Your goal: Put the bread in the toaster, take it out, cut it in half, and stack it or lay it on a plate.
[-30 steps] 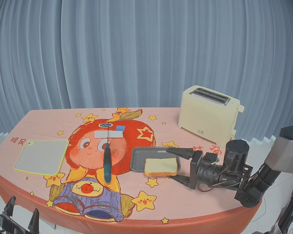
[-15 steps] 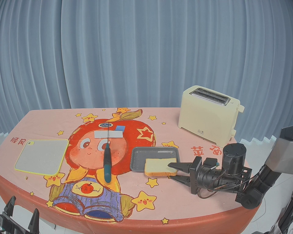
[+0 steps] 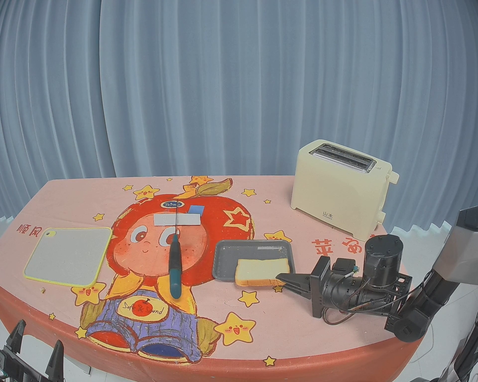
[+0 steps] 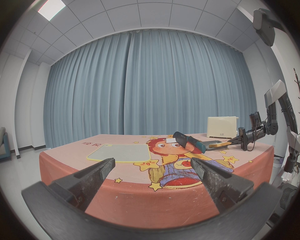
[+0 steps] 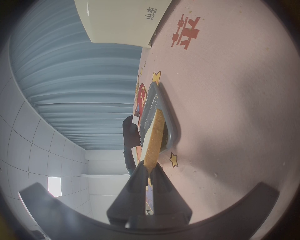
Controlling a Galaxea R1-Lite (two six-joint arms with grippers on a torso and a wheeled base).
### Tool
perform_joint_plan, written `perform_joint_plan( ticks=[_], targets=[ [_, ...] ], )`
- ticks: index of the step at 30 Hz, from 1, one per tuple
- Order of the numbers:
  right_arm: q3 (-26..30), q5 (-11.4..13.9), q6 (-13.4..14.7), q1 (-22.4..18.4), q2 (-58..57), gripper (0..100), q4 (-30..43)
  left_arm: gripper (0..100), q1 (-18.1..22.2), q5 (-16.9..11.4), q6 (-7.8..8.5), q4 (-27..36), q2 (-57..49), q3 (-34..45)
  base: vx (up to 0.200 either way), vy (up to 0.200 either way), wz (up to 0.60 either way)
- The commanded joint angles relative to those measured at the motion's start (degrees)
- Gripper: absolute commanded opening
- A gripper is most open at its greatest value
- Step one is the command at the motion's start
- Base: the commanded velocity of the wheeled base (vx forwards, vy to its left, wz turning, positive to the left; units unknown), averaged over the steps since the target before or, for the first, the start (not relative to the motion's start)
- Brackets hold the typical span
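Head view: bread (image 3: 262,271) just inside right tool (image 3: 282,279)

You are looking at a pleated blue-grey curtain (image 3: 239,89) hanging across the upper half of the head view, behind a table (image 3: 308,323) draped in pink cartoon print. A light panel (image 4: 51,7) is glowing among white ceiling tiles (image 4: 175,12), and a white wall (image 4: 28,103) is flanking the curtain.

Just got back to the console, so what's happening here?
The right gripper is shut on the edge of the bread, which lies partly on the grey tray. The toaster behind has empty slots. The left gripper hangs open off the table's front edge; the knife and cutting board lie untouched.
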Motion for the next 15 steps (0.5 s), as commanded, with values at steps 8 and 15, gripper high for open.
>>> perform_joint_plan(
  ticks=[8, 15],
  targets=[
    [0.0, 0.1, 0.0, 0.0, -7.7, 0, 0.6, 100, 0.0, 0.0, 0.04, 0.0, -0.8, 1.0, 0.0, 0.0, 0.0],
    [0.2, 0.1, -0.2, -0.1, -10.4, 0, 0.7, 100, 0.1, 0.0, 0.04, 0.0, -0.8, 1.0, 0.0, 0.0, 0.0]
  ],
)
